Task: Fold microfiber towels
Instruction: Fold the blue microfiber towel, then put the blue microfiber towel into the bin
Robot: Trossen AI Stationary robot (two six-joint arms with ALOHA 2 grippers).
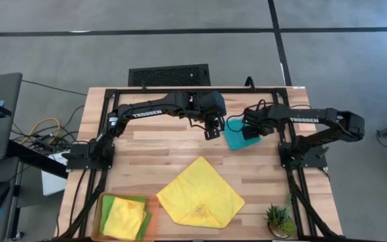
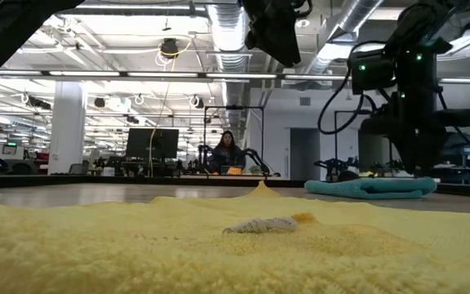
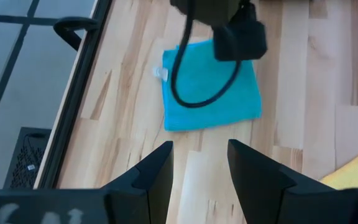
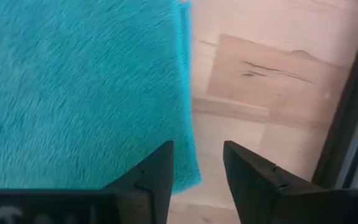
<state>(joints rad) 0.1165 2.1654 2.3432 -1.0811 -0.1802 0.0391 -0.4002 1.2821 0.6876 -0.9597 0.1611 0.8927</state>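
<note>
Hovering with my right gripper (image 4: 196,171) parted and empty over the folded teal microfiber towel's (image 4: 79,81) edge, beside the waiting, open left gripper (image 1: 211,132), I risk dragging its fold open.

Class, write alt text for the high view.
Seen from above, a wooden table holds a spread yellow towel; the right pincer hovers over a folded teal towel, the left pincer beside it.

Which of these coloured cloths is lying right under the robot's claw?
The teal towel, folded beneath the right gripper; the yellow ones and the green one lie nearer the table's front edge.
</note>
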